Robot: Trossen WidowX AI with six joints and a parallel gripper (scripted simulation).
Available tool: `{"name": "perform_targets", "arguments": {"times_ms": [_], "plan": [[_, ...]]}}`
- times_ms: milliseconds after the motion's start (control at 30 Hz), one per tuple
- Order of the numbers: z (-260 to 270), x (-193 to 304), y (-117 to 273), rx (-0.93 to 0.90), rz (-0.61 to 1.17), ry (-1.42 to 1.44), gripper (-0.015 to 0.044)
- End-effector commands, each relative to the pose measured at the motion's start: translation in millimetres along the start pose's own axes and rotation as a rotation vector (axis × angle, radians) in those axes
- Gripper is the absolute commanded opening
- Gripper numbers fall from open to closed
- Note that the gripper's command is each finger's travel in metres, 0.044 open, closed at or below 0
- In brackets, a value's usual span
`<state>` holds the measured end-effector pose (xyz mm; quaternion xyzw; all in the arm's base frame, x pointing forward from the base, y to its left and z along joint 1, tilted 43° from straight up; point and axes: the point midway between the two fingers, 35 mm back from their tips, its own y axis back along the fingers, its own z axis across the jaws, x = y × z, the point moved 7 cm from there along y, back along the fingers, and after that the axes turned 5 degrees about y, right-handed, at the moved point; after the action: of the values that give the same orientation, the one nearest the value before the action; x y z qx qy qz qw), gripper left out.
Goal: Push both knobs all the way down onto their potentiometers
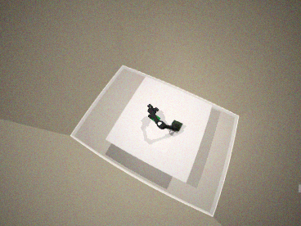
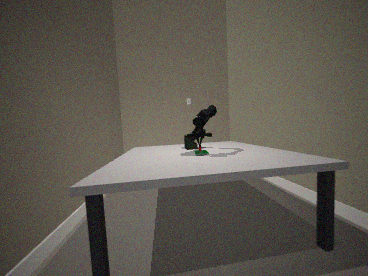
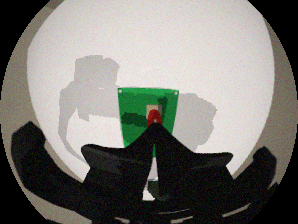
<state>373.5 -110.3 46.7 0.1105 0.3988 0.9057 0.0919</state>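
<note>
Fingers pressed together, jaws shut with nothing between them, tips meeting in a point at the red knob [image 3: 153, 117]; contact with it impossible to confirm. Gripper [image 3: 153, 129] aimed down over the green circuit board [image 3: 133, 106]. Second knob not made out. Board sat near the middle of the white table [image 2: 280, 161], seen as a small green patch [image 2: 200, 153] beneath the dark arm [image 2: 202, 122], close by the arm's base [image 1: 177, 124]. Grey shadows lay on the table top either side of the board.
</note>
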Motion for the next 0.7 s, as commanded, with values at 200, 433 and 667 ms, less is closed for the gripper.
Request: {"name": "perform_targets", "arguments": {"times_ms": [200, 433, 667], "plan": [[1, -1, -6, -0.004, 0.007, 0.006, 0.0], [1, -2, 4, -0.004, 0.007, 0.006, 0.0], [1, -2, 15, -0.003, 0.007, 0.005, 0.0]]}}
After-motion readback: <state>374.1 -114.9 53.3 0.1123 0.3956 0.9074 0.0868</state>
